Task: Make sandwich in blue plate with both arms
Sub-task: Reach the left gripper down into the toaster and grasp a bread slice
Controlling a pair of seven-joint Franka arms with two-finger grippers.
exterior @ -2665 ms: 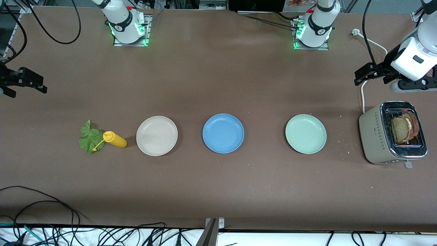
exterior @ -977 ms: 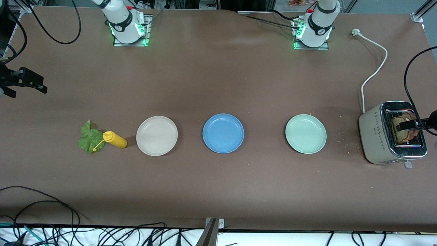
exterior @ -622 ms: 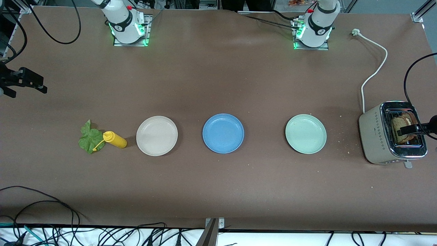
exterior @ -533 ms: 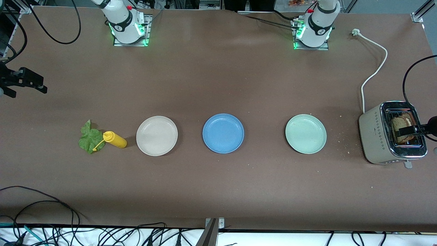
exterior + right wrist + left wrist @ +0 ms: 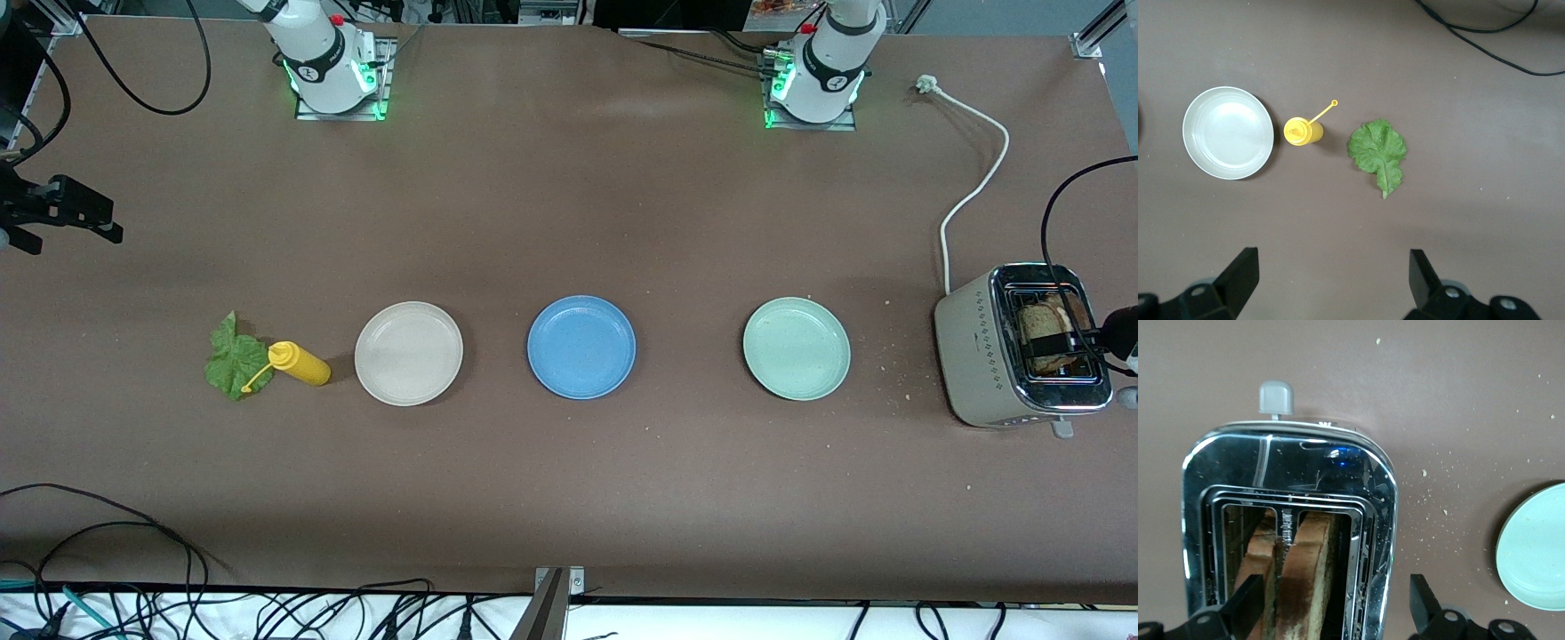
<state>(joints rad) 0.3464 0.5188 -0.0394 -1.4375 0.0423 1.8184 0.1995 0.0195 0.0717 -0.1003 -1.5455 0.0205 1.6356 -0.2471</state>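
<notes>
left end effector (image 5: 1331, 610) wide open straddling light, crumbly bread (image 5: 1303, 577) in toaster (image 5: 982, 356); pinch flat faces, probably gently. right end effector (image 5: 1331, 277) waits open, empty.

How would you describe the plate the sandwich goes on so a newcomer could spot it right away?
Three round plates lie in a row across the middle of the brown table. The blue plate is the middle one, between the cream-beige plate toward the right arm's end and the pale mint-green plate toward the left arm's end. It is empty and the only strongly coloured plate.
</notes>
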